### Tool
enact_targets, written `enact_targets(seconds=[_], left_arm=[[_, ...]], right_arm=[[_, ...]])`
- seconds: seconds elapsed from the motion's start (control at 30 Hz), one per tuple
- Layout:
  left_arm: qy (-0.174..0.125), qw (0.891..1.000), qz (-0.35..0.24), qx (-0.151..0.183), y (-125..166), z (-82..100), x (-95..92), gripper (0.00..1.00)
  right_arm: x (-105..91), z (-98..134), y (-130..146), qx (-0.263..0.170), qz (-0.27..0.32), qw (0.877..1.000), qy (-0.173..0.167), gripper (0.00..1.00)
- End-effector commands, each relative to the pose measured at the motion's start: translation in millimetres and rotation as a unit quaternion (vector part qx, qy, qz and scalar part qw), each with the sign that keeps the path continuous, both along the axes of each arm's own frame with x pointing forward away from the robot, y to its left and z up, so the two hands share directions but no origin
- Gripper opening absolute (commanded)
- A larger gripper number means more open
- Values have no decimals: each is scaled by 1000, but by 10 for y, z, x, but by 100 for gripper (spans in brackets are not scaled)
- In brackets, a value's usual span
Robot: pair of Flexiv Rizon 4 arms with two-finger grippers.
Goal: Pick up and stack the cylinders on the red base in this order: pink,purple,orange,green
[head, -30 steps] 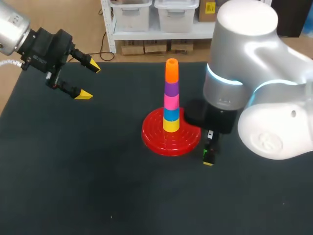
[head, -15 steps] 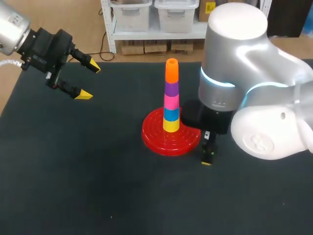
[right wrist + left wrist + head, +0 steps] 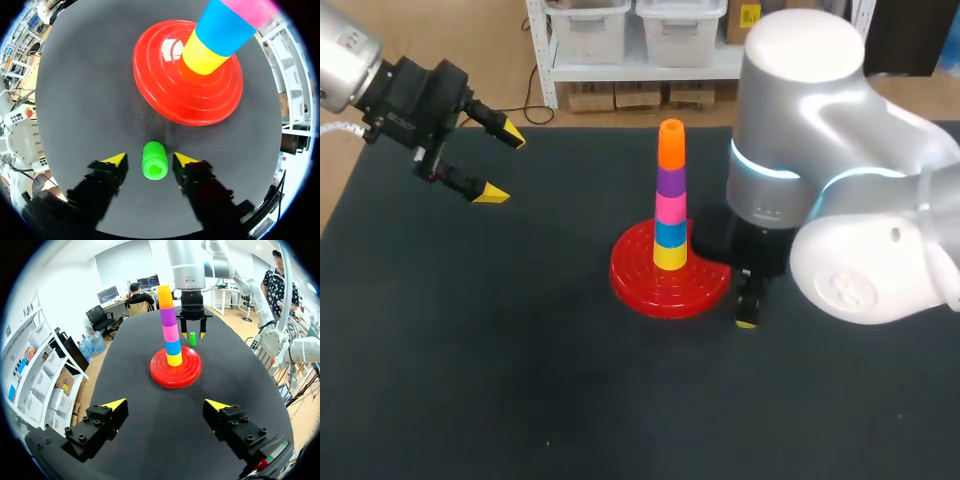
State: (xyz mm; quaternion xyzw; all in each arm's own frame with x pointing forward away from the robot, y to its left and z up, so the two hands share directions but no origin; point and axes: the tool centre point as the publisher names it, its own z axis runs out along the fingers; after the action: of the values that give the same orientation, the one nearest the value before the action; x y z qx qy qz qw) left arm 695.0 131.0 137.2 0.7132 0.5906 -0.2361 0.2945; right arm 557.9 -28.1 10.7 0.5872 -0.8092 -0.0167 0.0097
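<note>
Right tool (image 3: 150, 159) shifted, now straddling green cylinder (image 3: 154, 161)

green cylinder (image 3: 154, 160) hidden behind right arm (image 3: 820, 150) in head view, stack (image 3: 220, 35) top cropped in right wrist view

readable text: none | cylinders (image 3: 670, 190): seemingly unmarked | red base (image 3: 632, 277): unmarked

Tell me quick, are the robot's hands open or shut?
Left gripper: open, empty.
Right gripper: open around the green cylinder, not gripping it.
</note>
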Motion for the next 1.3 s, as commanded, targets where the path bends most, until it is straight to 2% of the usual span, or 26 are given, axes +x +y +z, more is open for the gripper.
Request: enact_targets(seconds=[0.03,0.4,0.57,0.77,0.87,1.0,1.3], left_arm=[[0,1000,0,1,0,-5,9,100],[0,1000,0,1,0,-5,9,100],[0,1000,0,1,0,-5,9,100],[0,1000,0,1,0,-5,9,100],[0,1000,0,1,0,-5,9,100],[0,1000,0,1,0,-5,9,100],[0,1000,0,1,0,-5,9,100]], right_arm=[[-3,-1,8,-2,1,1000,2,0],[9,-16,-17,-7,2,1000,3,0],[57,99,-13,1,2,1000,-9,0],[186,670,-46,25,-20,999,-37,0],[261,1003,-73,24,-27,998,-54,0],[369,1348,-106,18,-22,998,-58,0],[608,2105,-22,66,-1,993,-94,0]])
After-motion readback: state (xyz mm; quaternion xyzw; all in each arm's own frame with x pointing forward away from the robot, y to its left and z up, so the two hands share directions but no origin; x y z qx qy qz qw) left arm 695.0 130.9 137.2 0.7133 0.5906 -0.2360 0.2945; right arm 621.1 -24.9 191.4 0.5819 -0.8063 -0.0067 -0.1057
